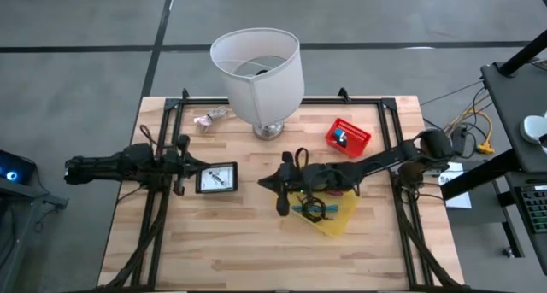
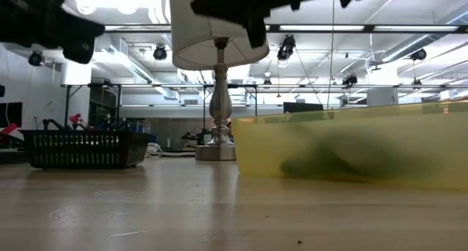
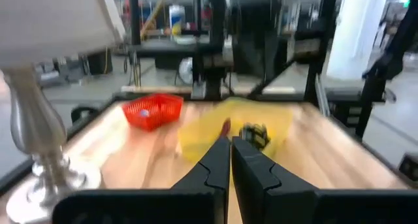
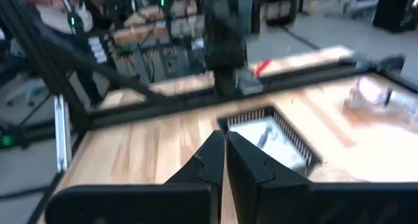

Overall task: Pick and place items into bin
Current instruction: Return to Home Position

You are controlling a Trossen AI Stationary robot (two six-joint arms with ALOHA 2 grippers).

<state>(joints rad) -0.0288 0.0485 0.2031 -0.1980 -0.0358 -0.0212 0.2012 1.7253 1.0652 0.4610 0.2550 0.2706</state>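
A yellow bin lies right of the table's middle with a teal tie and dark cord inside; it also shows in the low view and the left wrist view. My right gripper hangs above the table just left of the bin, shut and holding nothing. My left gripper waits at the left, shut, beside a black basket with white packets in it. A crumpled packet lies near the far edge.
A large white lampshade on a silver lamp base stands at the far middle. A red basket sits to its right with a small blue and black thing inside. A black frame runs around the table. Bare wood lies along the near edge.
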